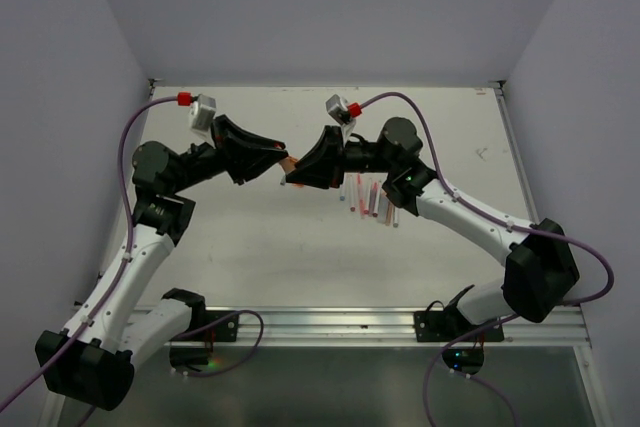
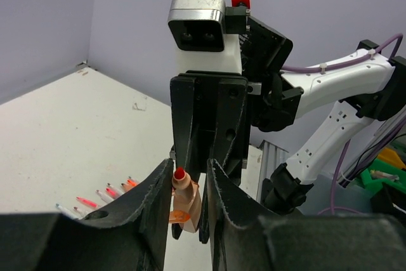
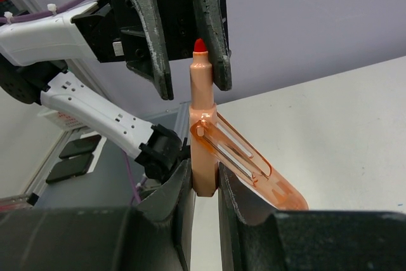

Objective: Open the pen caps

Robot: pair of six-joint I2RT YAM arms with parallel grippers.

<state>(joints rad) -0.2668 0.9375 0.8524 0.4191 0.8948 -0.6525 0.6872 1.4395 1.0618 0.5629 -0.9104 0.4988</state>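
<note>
The right gripper (image 3: pixel 204 179) clamps its jaws on a thick peach-orange plastic marker (image 3: pixel 203 103), held above the pale worktop (image 1: pixel 300 267). Its bare red tip sits between the left gripper (image 3: pixel 194 87)'s narrowly parted jaws.

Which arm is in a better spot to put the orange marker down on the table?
Probably the right. The right pincer is shut on the orange marker, low on its barrel, while the left pincer stands open around its red tip, holding nothing.
</note>
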